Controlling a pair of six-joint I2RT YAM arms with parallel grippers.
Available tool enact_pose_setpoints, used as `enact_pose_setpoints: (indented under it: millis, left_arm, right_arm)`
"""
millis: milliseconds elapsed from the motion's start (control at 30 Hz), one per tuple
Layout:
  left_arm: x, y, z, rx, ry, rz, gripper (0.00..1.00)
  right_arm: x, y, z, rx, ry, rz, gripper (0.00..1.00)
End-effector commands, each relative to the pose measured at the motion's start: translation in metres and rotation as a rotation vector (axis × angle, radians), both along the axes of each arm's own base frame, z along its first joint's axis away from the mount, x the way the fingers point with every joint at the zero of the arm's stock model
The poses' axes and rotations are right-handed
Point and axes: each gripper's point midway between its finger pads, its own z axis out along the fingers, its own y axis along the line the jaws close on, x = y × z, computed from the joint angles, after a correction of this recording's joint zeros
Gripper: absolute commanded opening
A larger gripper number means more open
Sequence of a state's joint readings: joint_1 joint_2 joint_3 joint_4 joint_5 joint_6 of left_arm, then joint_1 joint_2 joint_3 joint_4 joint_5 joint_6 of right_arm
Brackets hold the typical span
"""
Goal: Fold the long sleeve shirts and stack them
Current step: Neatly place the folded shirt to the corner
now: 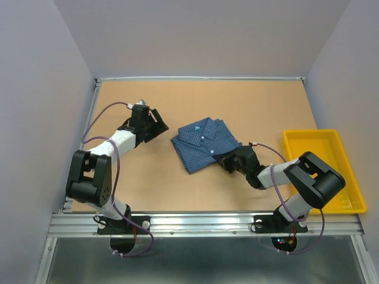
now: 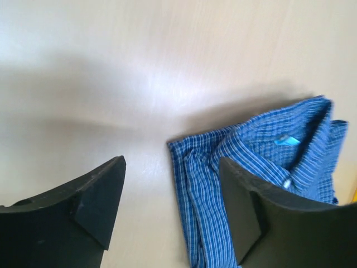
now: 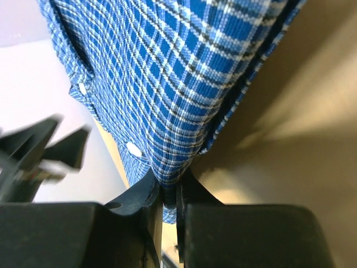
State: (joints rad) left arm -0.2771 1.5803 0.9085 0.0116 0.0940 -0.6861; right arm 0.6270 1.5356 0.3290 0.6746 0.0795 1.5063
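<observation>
While the folded blue fine-checked cotton button-up shirt (image 1: 204, 144) lies mid-way across the tan wooden table (image 1: 254, 106), right gripper (image 3: 169, 187) pinches its near edge, fabric clamped between the fingers. Left gripper (image 2: 172, 166) spread wide, just left of shirt, holding nothing.

The blue fine-checked woven cotton button-up shirt (image 1: 204, 144) at frame centre carries a grid of white and navy lines on mid blue. Its small round buttons (image 3: 134, 148) are white, and its neck label (image 2: 287, 140) is pale turquoise. The flat board surface (image 1: 249, 106) is light tan. The rectangular plastic tray (image 1: 311, 132) at the right edge is bright yellow. The left arm's fingers (image 2: 95, 206) and the right arm's fingers (image 3: 240, 234) are matt black.
</observation>
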Motion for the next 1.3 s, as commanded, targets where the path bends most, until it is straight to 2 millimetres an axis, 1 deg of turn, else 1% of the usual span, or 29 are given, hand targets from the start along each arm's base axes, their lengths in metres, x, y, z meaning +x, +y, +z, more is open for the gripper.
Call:
enact_pose_setpoints:
  millis: [0, 33, 67, 100, 133, 167, 200, 233, 267, 300, 333, 367, 467, 500, 567, 600, 633, 667, 700, 733, 800, 833, 867, 933, 967, 1033, 1067, 1167, 1267]
  left_arm:
    - [0.015, 0.048, 0.094, 0.081, -0.218, 0.067, 0.84]
    - [0.008, 0.062, 0.115, 0.120, -0.264, 0.074, 0.86]
    - [0.006, 0.077, 0.125, 0.163, -0.291, 0.102, 0.87]
    - [0.004, 0.101, 0.134, 0.221, -0.312, 0.167, 0.90]
    - [-0.004, 0.115, 0.154, 0.255, -0.366, 0.205, 0.91]
    - [-0.011, 0.134, 0.154, 0.335, -0.367, 0.257, 0.92]
    - [-0.021, 0.143, 0.167, 0.349, -0.409, 0.298, 0.93]
    - [-0.024, 0.147, 0.172, 0.355, -0.442, 0.324, 0.94]
    - [-0.028, 0.148, 0.173, 0.353, -0.466, 0.332, 0.94]
    - [-0.037, 0.149, 0.165, 0.346, -0.475, 0.336, 0.94]
    - [-0.039, 0.150, 0.162, 0.344, -0.483, 0.339, 0.94]
    - [-0.040, 0.151, 0.154, 0.352, -0.484, 0.343, 0.94]
    - [-0.039, 0.157, 0.148, 0.384, -0.459, 0.352, 0.94]
    - [-0.037, 0.158, 0.153, 0.388, -0.462, 0.359, 0.94]
    - [-0.033, 0.156, 0.149, 0.381, -0.453, 0.345, 0.94]
    - [-0.033, 0.152, 0.148, 0.366, -0.454, 0.326, 0.94]
    - [-0.033, 0.151, 0.148, 0.359, -0.456, 0.323, 0.94]
    - [-0.033, 0.151, 0.148, 0.359, -0.458, 0.324, 0.94]
    - [-0.034, 0.151, 0.147, 0.361, -0.454, 0.325, 0.94]
    - [-0.035, 0.152, 0.149, 0.362, -0.460, 0.327, 0.94]
    - [-0.035, 0.153, 0.148, 0.370, -0.457, 0.329, 0.94]
    - [-0.035, 0.153, 0.146, 0.371, -0.451, 0.330, 0.94]
    - [-0.035, 0.154, 0.147, 0.376, -0.452, 0.332, 0.94]
    - [-0.035, 0.156, 0.145, 0.381, -0.444, 0.337, 0.93]
    - [-0.035, 0.156, 0.144, 0.385, -0.441, 0.336, 0.94]
    - [-0.035, 0.156, 0.143, 0.387, -0.438, 0.337, 0.94]
    - [-0.035, 0.156, 0.144, 0.386, -0.441, 0.338, 0.94]
    - [-0.035, 0.157, 0.141, 0.391, -0.432, 0.337, 0.93]
    - [-0.035, 0.157, 0.140, 0.393, -0.430, 0.336, 0.94]
  right_arm:
    - [0.046, -0.011, 0.018, -0.024, -0.075, -0.091, 0.01]
    - [0.058, -0.013, 0.026, -0.021, -0.096, -0.100, 0.01]
    - [0.070, -0.025, 0.028, -0.024, -0.101, -0.133, 0.00]
    - [0.078, -0.031, 0.029, -0.025, -0.101, -0.142, 0.01]
    - [0.094, -0.035, 0.038, -0.021, -0.121, -0.155, 0.01]
    - [0.108, -0.055, 0.036, -0.047, -0.117, -0.192, 0.01]
    - [0.126, -0.058, 0.048, -0.041, -0.142, -0.198, 0.00]
    - [0.136, -0.067, 0.049, -0.071, -0.148, -0.200, 0.01]
    - [0.154, -0.089, 0.052, -0.087, -0.150, -0.242, 0.00]
    - [0.161, -0.098, 0.050, -0.104, -0.131, -0.242, 0.01]
    - [0.170, -0.106, 0.048, -0.112, -0.123, -0.233, 0.01]
    - [0.194, -0.130, 0.051, -0.140, -0.121, -0.261, 0.01]
    - [0.220, -0.159, 0.049, -0.135, -0.097, -0.260, 0.00]
    - [0.240, -0.184, 0.047, -0.139, -0.090, -0.289, 0.00]
    - [0.254, -0.202, 0.043, -0.155, -0.074, -0.266, 0.01]
    - [0.272, -0.226, 0.048, -0.160, -0.084, -0.289, 0.00]
    - [0.277, -0.234, 0.046, -0.154, -0.076, -0.282, 0.01]
    - [0.283, -0.255, 0.048, -0.152, -0.074, -0.310, 0.01]
    - [0.286, -0.264, 0.048, -0.151, -0.074, -0.309, 0.00]
    - [0.299, -0.272, 0.050, -0.143, -0.086, -0.295, 0.00]
    - [0.302, -0.298, 0.041, -0.174, -0.055, -0.306, 0.01]
    - [0.312, -0.306, 0.044, -0.194, -0.076, -0.294, 0.01]
    - [0.310, -0.319, 0.038, -0.183, -0.044, -0.300, 0.01]
    - [0.312, -0.332, 0.029, -0.161, -0.029, -0.310, 0.00]
    - [0.314, -0.344, 0.031, -0.157, -0.034, -0.325, 0.00]
    - [0.314, -0.350, 0.026, -0.143, -0.033, -0.307, 0.01]
    - [0.314, -0.361, 0.023, -0.141, -0.026, -0.315, 0.01]
    - [0.310, -0.374, 0.017, -0.131, -0.019, -0.307, 0.01]
    - [0.305, -0.388, 0.022, -0.147, -0.034, -0.302, 0.17]
